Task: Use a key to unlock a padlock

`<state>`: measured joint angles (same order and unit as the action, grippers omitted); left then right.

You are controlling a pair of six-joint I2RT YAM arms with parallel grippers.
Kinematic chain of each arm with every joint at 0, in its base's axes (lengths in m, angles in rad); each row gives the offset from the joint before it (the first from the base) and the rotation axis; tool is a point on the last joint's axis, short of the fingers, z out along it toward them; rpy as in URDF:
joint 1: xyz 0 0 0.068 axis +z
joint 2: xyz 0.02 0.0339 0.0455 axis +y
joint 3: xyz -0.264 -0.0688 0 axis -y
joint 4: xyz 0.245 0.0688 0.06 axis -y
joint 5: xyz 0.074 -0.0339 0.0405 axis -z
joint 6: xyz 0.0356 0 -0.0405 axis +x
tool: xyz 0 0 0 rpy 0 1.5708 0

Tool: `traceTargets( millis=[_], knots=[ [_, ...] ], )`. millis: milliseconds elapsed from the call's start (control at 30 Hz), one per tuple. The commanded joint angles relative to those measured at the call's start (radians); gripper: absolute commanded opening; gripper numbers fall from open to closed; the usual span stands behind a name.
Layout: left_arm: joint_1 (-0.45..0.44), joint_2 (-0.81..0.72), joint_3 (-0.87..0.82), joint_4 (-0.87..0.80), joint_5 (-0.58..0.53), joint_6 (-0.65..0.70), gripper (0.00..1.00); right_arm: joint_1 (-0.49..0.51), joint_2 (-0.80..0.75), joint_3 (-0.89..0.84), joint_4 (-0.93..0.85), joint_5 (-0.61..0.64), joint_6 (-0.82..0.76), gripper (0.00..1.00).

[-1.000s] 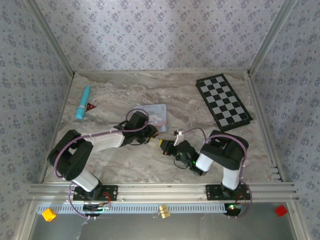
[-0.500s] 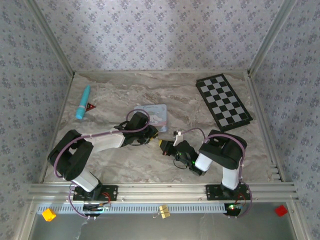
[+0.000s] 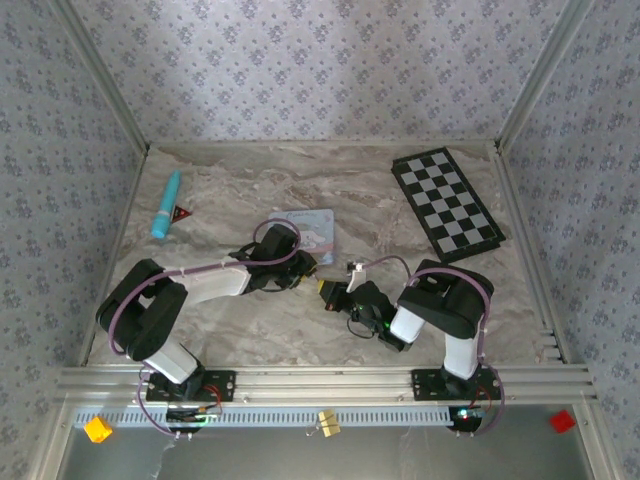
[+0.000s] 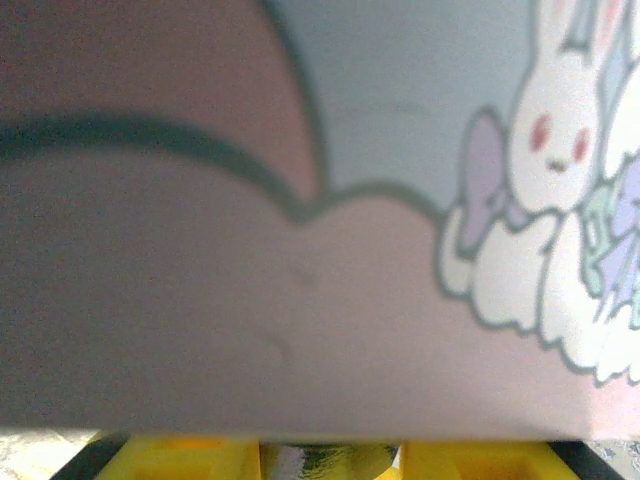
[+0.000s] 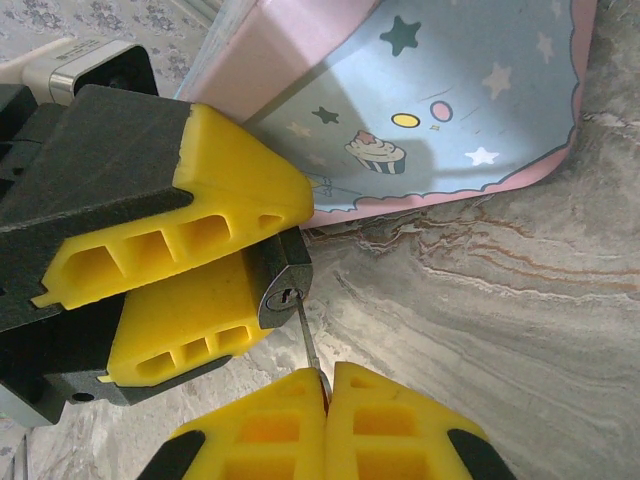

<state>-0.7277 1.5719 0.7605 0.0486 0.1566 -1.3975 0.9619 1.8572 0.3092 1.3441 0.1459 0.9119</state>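
In the right wrist view, the tiny dark padlock (image 5: 281,288) is clamped between the left gripper's yellow fingers (image 5: 225,190), its keyhole face turned toward me. A thin silvery key (image 5: 308,340) runs from the keyhole down into my right gripper (image 5: 328,378), which is shut on it; the key's tip sits at the keyhole. In the top view the left gripper (image 3: 304,268) and right gripper (image 3: 328,290) meet near the table's middle. In the left wrist view a bit of shiny metal (image 4: 325,462) shows between the left gripper's yellow fingers (image 4: 180,458). The shackle is hidden.
The pale blue cartoon tin (image 3: 308,228) lies just behind the left gripper, its pink side (image 4: 300,330) close against the left wrist camera. A chessboard (image 3: 445,205) lies at the back right. A teal tube (image 3: 166,204) and a red-and-black triangle (image 3: 182,213) sit at the back left.
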Motion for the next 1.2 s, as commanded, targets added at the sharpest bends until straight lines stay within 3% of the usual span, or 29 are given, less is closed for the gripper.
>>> traceTargets(
  millis=[0,1167],
  knots=[
    [-0.007,0.012,0.002,-0.052,0.021,-0.02,0.13,0.0,-0.003,-0.003,0.039,0.024,0.007,0.0],
    [-0.012,0.011,-0.006,-0.055,0.025,-0.018,0.12,-0.005,-0.028,-0.005,0.03,0.028,-0.001,0.0]
  ],
)
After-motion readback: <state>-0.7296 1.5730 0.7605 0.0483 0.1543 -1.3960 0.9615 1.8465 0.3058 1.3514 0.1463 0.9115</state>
